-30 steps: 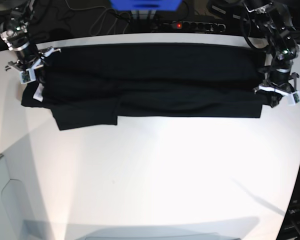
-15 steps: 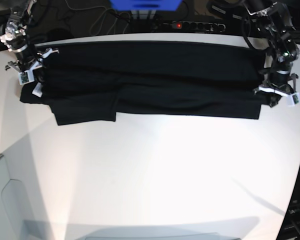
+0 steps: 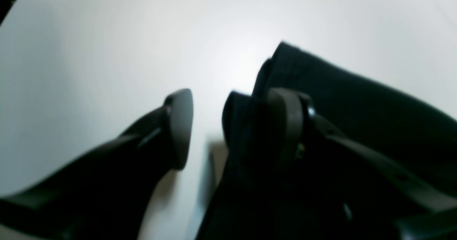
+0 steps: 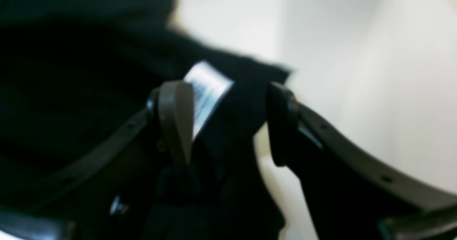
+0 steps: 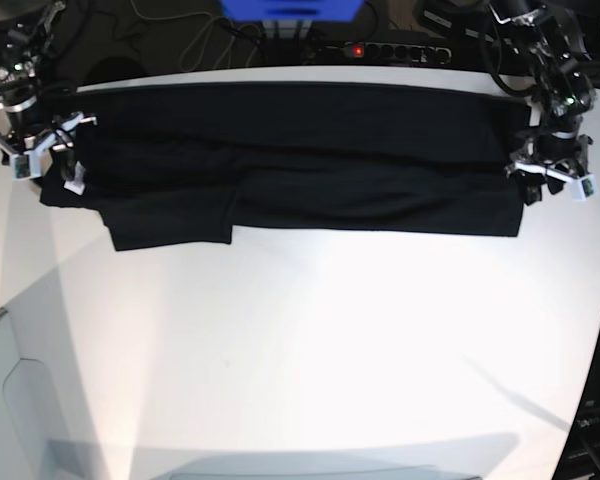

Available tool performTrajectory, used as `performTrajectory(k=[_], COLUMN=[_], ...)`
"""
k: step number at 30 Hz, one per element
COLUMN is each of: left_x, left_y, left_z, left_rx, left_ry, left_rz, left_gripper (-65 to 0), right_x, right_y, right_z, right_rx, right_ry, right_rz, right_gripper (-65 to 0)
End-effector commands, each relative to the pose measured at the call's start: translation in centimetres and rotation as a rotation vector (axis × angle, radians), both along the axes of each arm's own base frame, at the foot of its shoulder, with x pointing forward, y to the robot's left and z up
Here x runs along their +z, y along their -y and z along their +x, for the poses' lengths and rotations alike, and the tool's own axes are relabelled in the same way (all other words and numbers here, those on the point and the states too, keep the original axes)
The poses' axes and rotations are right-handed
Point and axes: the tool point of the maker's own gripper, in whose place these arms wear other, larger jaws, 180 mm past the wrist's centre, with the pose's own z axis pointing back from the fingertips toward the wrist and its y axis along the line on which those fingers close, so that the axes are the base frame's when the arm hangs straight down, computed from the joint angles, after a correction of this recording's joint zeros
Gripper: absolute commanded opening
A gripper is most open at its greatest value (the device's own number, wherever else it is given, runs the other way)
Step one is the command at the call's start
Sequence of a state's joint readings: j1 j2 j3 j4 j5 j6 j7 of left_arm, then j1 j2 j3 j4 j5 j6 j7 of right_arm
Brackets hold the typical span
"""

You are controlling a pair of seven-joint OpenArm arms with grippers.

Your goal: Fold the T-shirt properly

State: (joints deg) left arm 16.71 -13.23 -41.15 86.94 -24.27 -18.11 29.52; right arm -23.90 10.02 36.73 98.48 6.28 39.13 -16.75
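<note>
The T-shirt [image 5: 300, 160] lies along the far edge of the white bench [image 5: 310, 350] as a long black band. It looks folded lengthwise already, with one sleeve [image 5: 170, 225] jutting out from the near edge. By my reading the first fold is done; that sleeve and the crosswise folds remain.

The base view shows the whole layout: the right pincer [image 5: 35, 160] at one end of the band, the left pincer [image 5: 550, 180] at the other. It cannot settle how either pincer is set.

The wrist views do. The left pincer [image 3: 228, 125] stands wide, one finger on bare bench, the other over the cloth edge [image 3: 321, 90], clamping nothing. The right pincer [image 4: 225, 122] is likewise parted, straddling a cloth corner that bears the white tag [image 4: 207, 90], but not closed on it.
</note>
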Motion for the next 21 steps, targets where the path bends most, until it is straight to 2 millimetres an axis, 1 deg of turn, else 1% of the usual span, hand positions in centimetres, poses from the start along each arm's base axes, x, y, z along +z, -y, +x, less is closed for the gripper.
performTrajectory(k=[1, 3, 7, 8, 9, 11, 12, 13, 17, 21], left_x=[1.2, 0.9, 0.2, 0.2, 0.1, 0.0, -0.4, -0.4, 0.2, 1.8], left_y=[-0.5, -0.2, 0.7, 0.7, 0.8, 0.9, 1.0, 1.1, 1.2, 1.7], left_z=[0.5, 0.5, 0.3, 0.3, 0.3, 0.2, -0.4, -0.7, -1.7, -2.3], left_rx=[0.0, -0.003, 0.004, 0.005, 0.003, 0.002, 0.004, 0.005, -0.005, -0.038], left_ry=[0.04, 0.036, 0.036, 0.036, 0.034, 0.031, 0.018, 0.017, 0.011, 0.021], left_rz=[0.019, 0.011, -0.017, -0.018, -0.019, -0.021, -0.026, -0.025, -0.002, 0.04], left_gripper=[-32.4, -32.4, -32.4, -32.4, -32.4, -32.4, -32.4, -32.5, -32.5, -32.5], right_x=[2.1, 3.0, 4.0, 4.0, 4.2, 3.9, 3.9, 4.1, 4.8, 5.3], right_y=[0.1, 0.4, 0.4, 0.3, -0.3, -0.9, -1.1, -1.4, -2.0, -3.1], right_z=[1.1, 1.7, 3.2, 3.7, 4.6, 5.6, 6.1, 6.9, 8.6, 9.8], right_rx=[0.012, 0.003, 0.002, 0.004, 0.017, 0.033, 0.04, 0.044, 0.058, 0.09], right_ry=[0.079, 0.11, 0.151, 0.149, 0.151, 0.122, 0.112, 0.109, 0.112, 0.128], right_rz=[0.0, -0.005, -0.005, -0.004, 0.001, 0.002, 0.001, 0.0, -0.001, 0.005], right_gripper=[-31.7, -31.6, -31.5, -31.5, -31.5, -31.5, -31.5, -31.6, -31.7, -31.7])
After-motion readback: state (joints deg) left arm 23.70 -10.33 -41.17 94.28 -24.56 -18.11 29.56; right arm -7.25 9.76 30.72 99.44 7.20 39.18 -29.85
